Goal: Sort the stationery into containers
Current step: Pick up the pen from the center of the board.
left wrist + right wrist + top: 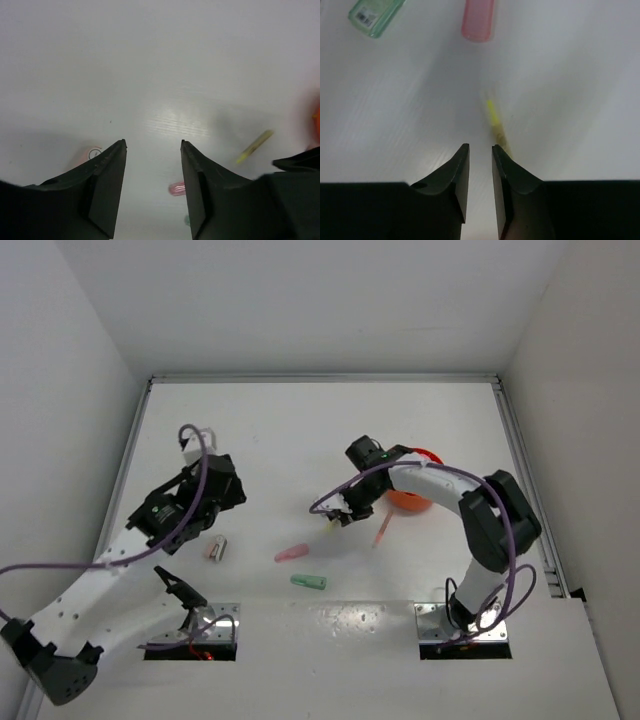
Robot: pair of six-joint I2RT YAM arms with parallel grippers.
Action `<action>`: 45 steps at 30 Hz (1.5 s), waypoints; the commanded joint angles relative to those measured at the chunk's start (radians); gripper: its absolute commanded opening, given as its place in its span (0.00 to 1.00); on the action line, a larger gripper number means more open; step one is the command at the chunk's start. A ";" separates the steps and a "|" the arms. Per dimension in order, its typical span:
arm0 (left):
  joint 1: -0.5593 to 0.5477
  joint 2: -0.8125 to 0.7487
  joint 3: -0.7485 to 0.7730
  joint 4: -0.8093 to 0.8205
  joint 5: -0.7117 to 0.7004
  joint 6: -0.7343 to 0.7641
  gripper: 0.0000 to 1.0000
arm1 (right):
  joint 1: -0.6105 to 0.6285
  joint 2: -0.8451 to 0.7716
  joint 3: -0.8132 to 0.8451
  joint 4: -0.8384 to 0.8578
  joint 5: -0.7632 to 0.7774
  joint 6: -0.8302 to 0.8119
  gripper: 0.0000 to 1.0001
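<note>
Thin yellow stick [493, 114] lies on the white tabletop [280, 440] just past the tips of my right gripper [480, 146]. It's blurred, and I can't tell whether it touches the right-hand finger. Right jaws: narrow slit, nothing between them.

Beyond the stick are a pink stubby marker [478, 20] and a green stubby marker [374, 15] (both cut off by the frame edge in the right wrist view). From the top view, those two lie side by side near mid-table, apart from each other, with the green one closer to my bases.

Thin pink stick [383, 530] lies just beside the round bright-orange plastic cup [405, 503], on its near side. The cup sits right of centre, mostly under my right arm [440, 480] (interior hidden).

Small pink-and-white block lies flat well to the left of the markers, near my left gripper [152, 144]. Left jaws: spread wide, holding nothing, the pink marker's end showing between them on the table below. In the left wrist view the block's end peeks out behind the left-hand finger.
</note>
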 commanded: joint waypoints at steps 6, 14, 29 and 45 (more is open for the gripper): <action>0.063 -0.067 -0.092 -0.004 0.038 0.017 0.66 | 0.141 0.149 0.115 0.069 0.113 -0.084 0.31; 0.063 -0.085 -0.111 0.027 0.086 0.031 0.79 | 0.174 0.201 0.106 0.155 0.223 -0.030 0.35; 0.063 -0.139 -0.111 0.027 0.131 0.031 0.75 | 0.194 0.330 0.239 0.020 0.279 -0.010 0.10; -0.095 -0.156 -0.262 0.384 0.430 0.022 0.58 | 0.103 -0.253 0.072 0.655 1.031 0.976 0.00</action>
